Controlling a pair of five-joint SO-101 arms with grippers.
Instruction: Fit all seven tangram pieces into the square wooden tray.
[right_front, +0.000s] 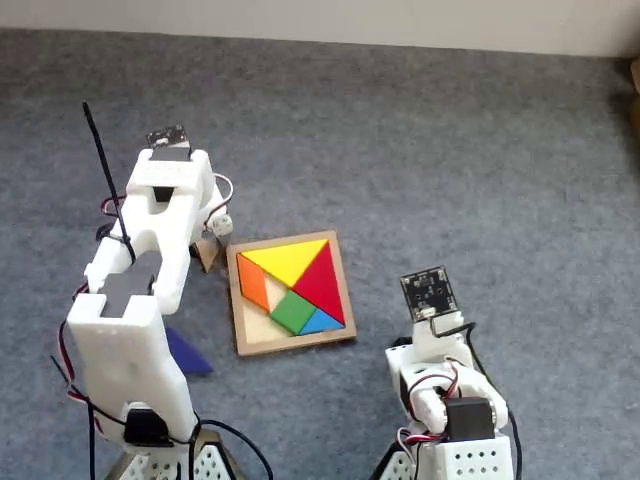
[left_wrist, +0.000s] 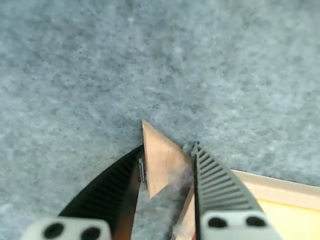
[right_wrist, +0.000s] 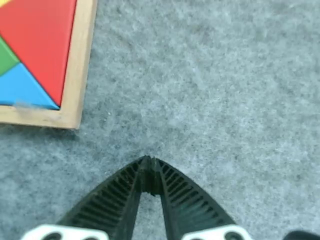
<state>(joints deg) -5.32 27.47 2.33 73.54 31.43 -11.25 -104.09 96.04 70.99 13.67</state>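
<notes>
Meanwhile, found the left gripper (left_wrist: 168, 150) pinching a pale wooden triangle (left_wrist: 159, 162) over the carpet (right_front: 450, 150), just beside the tray (right_front: 346, 285), off its far-left corner. Saw five coloured pieces (right_front: 320, 283) lying inside the tray and a dark blue piece (right_front: 187, 352) on the carpet near the left arm's base. Noted the right gripper (right_wrist: 150, 165) pressed together, empty, above carpet near the tray's corner.

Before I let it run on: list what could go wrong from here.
1. The wooden triangle is pinched in the left gripper beside the tray; it may twist, slip or catch the rim.
2. The dark blue piece lies on the carpet close under the left arm, which could nudge it.
</notes>
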